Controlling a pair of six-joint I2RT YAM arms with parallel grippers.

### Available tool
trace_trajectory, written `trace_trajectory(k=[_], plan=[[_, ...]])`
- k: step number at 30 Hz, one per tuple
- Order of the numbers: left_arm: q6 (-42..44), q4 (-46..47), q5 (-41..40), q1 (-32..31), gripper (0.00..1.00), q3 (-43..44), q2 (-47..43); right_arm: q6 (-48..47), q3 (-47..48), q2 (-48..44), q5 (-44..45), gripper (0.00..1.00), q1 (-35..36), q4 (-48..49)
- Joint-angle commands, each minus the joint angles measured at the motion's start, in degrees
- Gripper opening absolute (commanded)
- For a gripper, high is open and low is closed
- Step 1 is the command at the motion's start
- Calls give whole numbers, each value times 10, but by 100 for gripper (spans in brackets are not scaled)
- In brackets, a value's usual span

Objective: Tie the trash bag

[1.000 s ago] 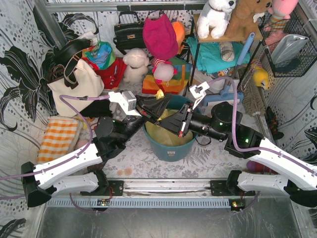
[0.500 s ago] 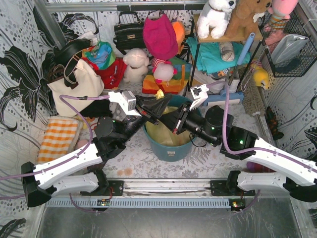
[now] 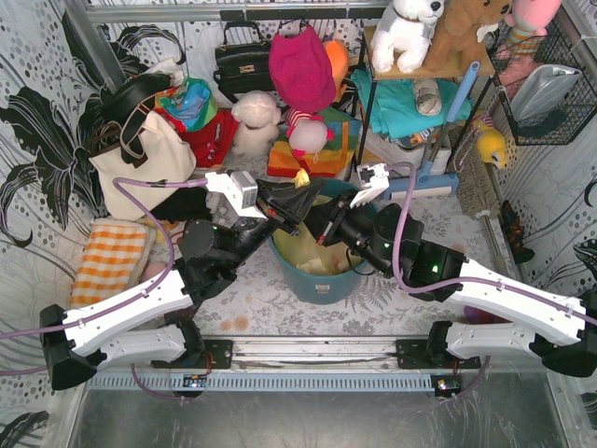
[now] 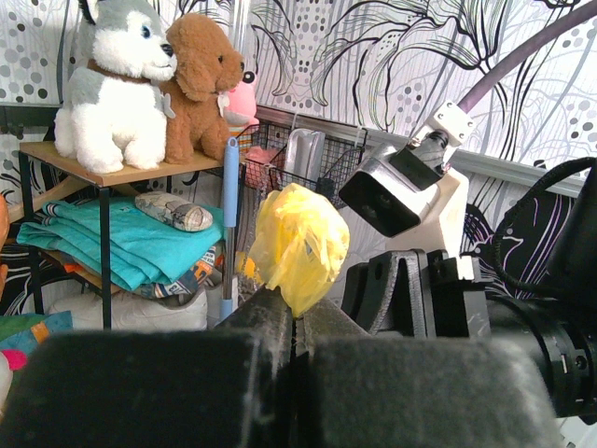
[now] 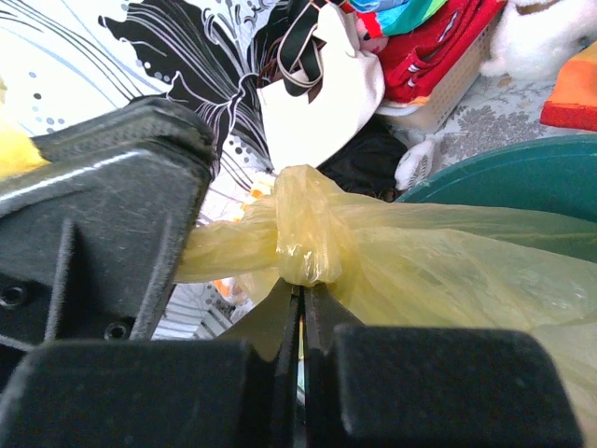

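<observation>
Left to right from the top camera: one orange-and-white checked cloth [image 3: 112, 261] lies flat on the tabletop [image 3: 270, 303]. Behind it is one cream canvas tote bag [image 3: 149, 159] with dark handles, and then the two arms meet in the middle.

There's just one thin yellow-green plastic trash bag [image 3: 310, 252]. It sits inside the one round teal plastic bin [image 3: 322, 285], and its top reaches up out of the rim toward both hands.

The left hand [image 4: 294, 313] is clamped tight on a crumpled tuft of the bag, which pokes up right out of its fingertips. The right hand [image 5: 300, 297] is closed down too, fingers pressed together with only a hairline slit. It grips the film right under the one knot [image 5: 303, 238]. The knot touches its tips, and in that wrist view the bag fans out to the right over the bin. The two hands are just beside each other above the bin's far side.

Further right, on a shelf, are two plush toys side by side: one grey-white husky [image 4: 117, 84] and one brown dog [image 4: 201, 84].
</observation>
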Motion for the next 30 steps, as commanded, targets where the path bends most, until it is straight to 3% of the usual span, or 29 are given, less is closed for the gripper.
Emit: trace_trajectory(k=[1, 12, 30], plan=[[-2, 11, 8, 1, 0, 9, -9, -4, -24, 1, 51, 0, 14, 74], [-7, 9, 8, 1, 0, 8, -6, -55, -76, 32, 224, 0, 106, 224], [-13, -4, 17, 2, 0, 7, -17, -158, -119, 68, 360, 0, 120, 400]])
